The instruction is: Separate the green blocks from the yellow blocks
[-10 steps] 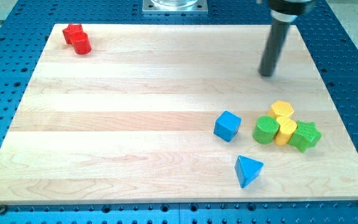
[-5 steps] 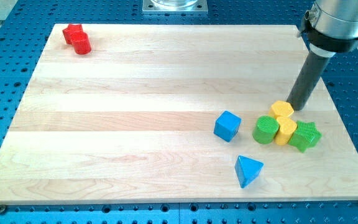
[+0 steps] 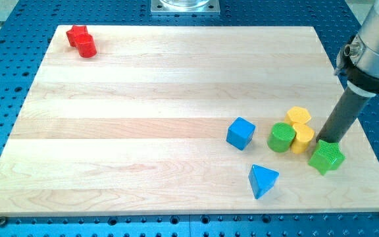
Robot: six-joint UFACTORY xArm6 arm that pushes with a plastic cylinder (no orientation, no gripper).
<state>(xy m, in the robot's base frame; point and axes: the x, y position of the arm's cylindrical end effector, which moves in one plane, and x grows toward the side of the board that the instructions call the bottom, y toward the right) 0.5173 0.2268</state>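
My tip (image 3: 326, 139) sits at the view's right, touching the top edge of the green star block (image 3: 326, 157) and just right of the yellow blocks. The green star stands a little apart from the lower yellow block (image 3: 303, 139). The upper yellow block (image 3: 299, 116) touches the lower one. The green cylinder (image 3: 281, 137) presses against the left side of the lower yellow block.
A blue cube (image 3: 240, 133) lies left of the green cylinder. A blue triangular block (image 3: 262, 180) lies below it near the board's bottom edge. Two red blocks (image 3: 81, 41) sit at the board's top left corner. The wooden board (image 3: 143, 112) rests on a blue perforated table.
My tip moved from the board's upper right down and right past the yellow blocks. It pushed the green star down and to the right, away from the lower yellow block.
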